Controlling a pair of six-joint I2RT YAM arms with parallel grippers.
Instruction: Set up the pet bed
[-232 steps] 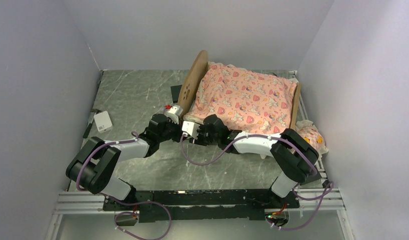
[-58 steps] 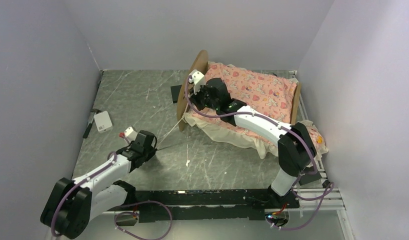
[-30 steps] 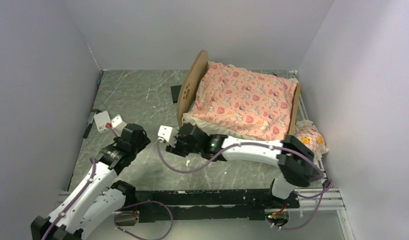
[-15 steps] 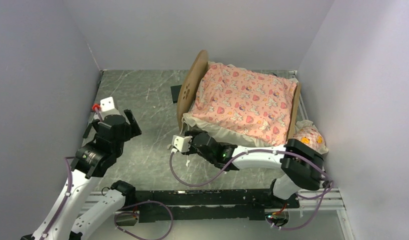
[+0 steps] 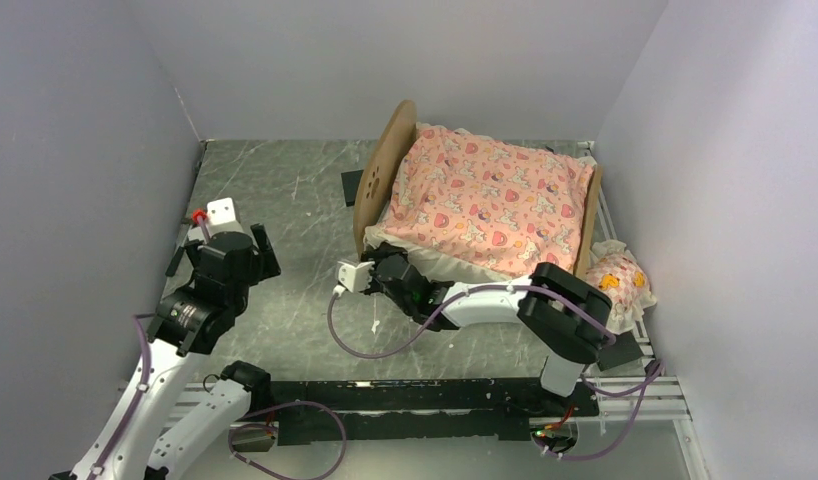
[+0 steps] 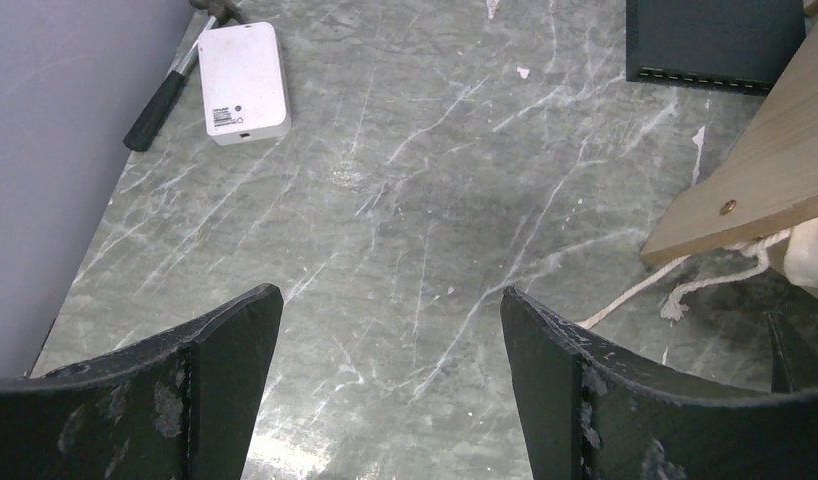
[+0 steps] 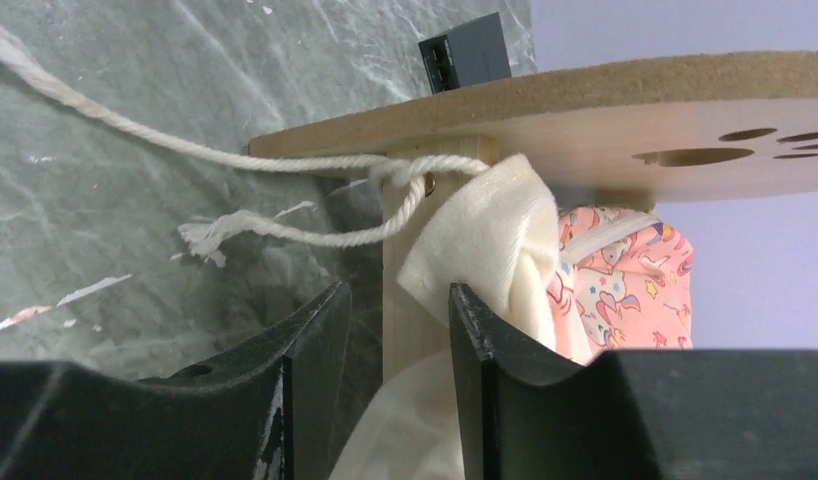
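Observation:
The pet bed (image 5: 383,172) stands at the back right, its rounded wooden headboard facing left, with the pink cartoon-print mattress (image 5: 490,195) lying on it. My right gripper (image 5: 382,256) is at the bed's near-left corner. In the right wrist view its fingers (image 7: 397,290) stand apart around the light wooden corner post (image 7: 410,300) and the cream frill (image 7: 485,240), with a dark gap left of the post. A white string (image 7: 315,160) is tied at that post. My left gripper (image 5: 263,254) hovers left of the bed, wide open (image 6: 392,292) over bare table.
A frilled pillow (image 5: 621,281) lies at the right wall beside the footboard. A white box (image 6: 245,80) and a black tool (image 6: 165,92) lie by the left wall. A dark box (image 6: 710,40) sits behind the headboard. Loose string (image 5: 373,318) trails on the table.
My left gripper has swung back to the left, risen and opened wide. My right gripper has come in from the open table to the bed's near-left corner post.

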